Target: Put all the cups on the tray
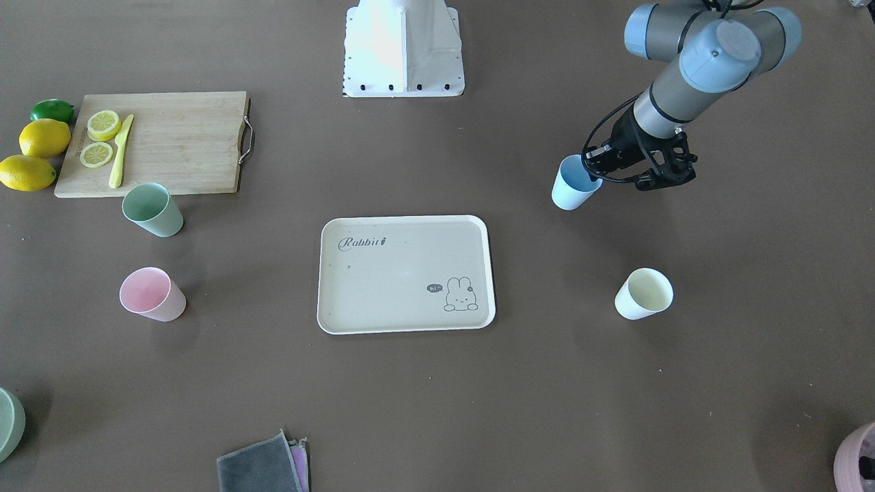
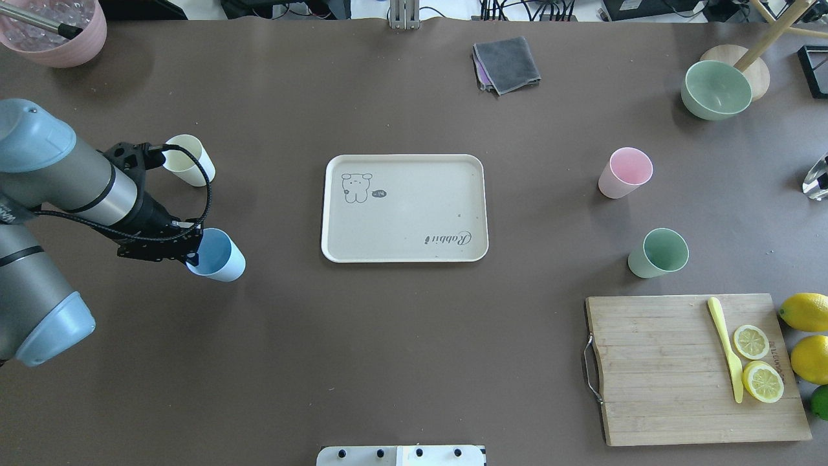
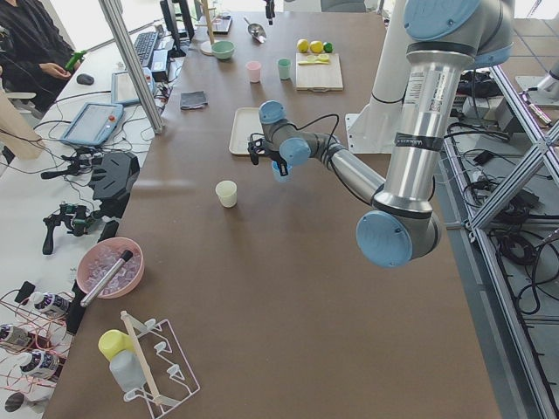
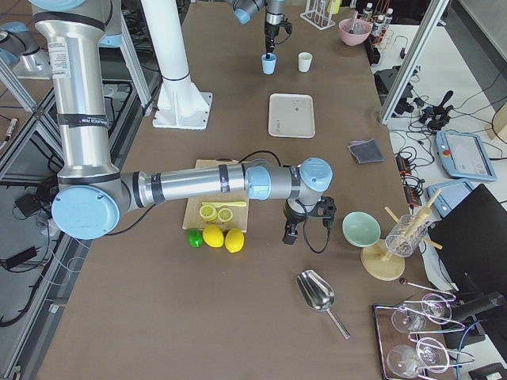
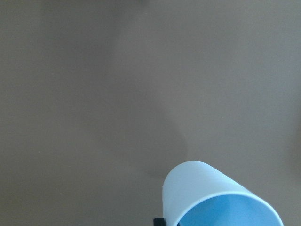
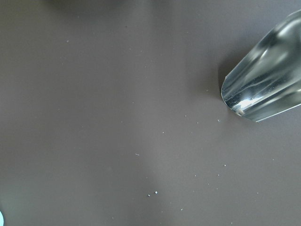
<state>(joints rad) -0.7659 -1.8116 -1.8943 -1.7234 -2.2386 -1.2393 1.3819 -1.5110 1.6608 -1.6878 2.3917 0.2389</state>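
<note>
The beige Rabbit tray (image 1: pixel 396 280) lies mid-table with nothing on it; it also shows in the overhead view (image 2: pixel 414 207). My left gripper (image 1: pixel 592 171) (image 2: pixel 192 249) is shut on the rim of the blue cup (image 1: pixel 571 190) (image 2: pixel 221 257) (image 5: pixel 211 197), off the tray's side. The cream cup (image 1: pixel 643 294) (image 2: pixel 187 168) stands near it. The pink cup (image 1: pixel 152 295) (image 2: pixel 624 173) and green cup (image 1: pixel 152 210) (image 2: pixel 658 254) stand upright on the tray's other side. My right gripper (image 4: pixel 291 234) shows only in the exterior right view; it is open.
A wooden cutting board (image 1: pixel 178 143) with lemon slices and a yellow knife lies near the green cup, whole lemons beside it. A green bowl (image 2: pixel 716 89), a folded grey cloth (image 2: pixel 506 63), a mauve pot (image 2: pixel 55 32) and a metal scoop (image 6: pixel 265 84) sit toward the table's edges.
</note>
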